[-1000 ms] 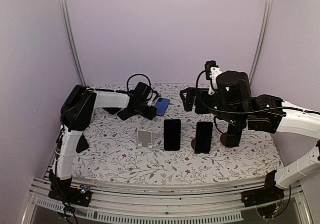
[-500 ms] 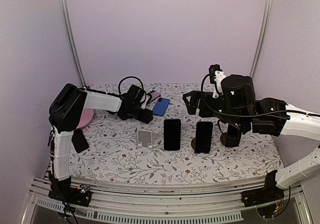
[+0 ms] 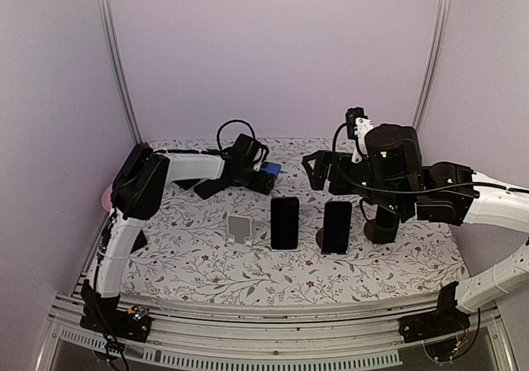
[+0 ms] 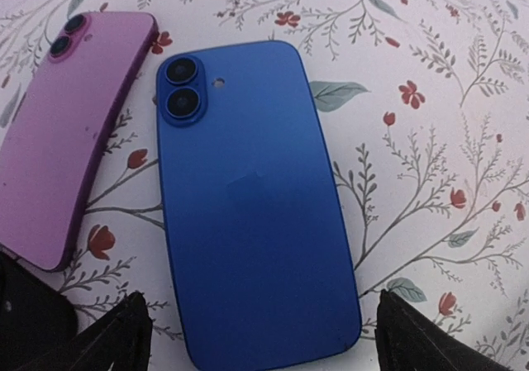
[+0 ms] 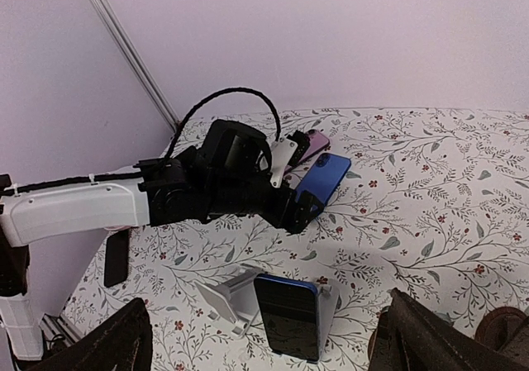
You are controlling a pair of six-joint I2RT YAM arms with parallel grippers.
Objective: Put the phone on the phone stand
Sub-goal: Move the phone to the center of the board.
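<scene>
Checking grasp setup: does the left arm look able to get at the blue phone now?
Probably yes: the left gripper hangs open over the blue phone, a finger on each side. The purple phone close beside it may crowd one finger.

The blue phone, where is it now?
In the left wrist view the blue phone lies camera side up on the table, right of the purple phone, with the open left gripper over it.
</scene>
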